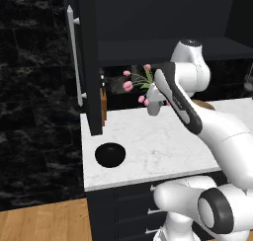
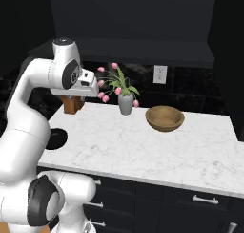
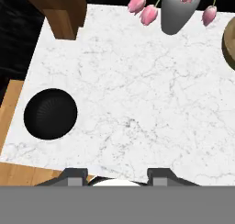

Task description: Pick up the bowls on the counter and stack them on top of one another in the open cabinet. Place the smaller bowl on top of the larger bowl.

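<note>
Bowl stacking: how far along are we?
Nothing is done yet. The black bowl sits at the counter's front left corner, the tan wooden bowl further right beside the tulip vase. The gripper is open and empty above the counter. Left: both bowls into the open cabinet, black on tan.

smaller bowl (image 1: 109,154): small, glossy black, round, upright with its mouth up; lower left of the left base view, near the front left corner of the bench (image 1: 158,146).
larger bowl (image 2: 165,118): wide, tan, wood-look, thick rim, upright; centre right of the right base view, toward the back, well apart from the black one.
open cabinet (image 1: 89,52): dark, door with a long silver bar handle, top of the left base view.
</note>
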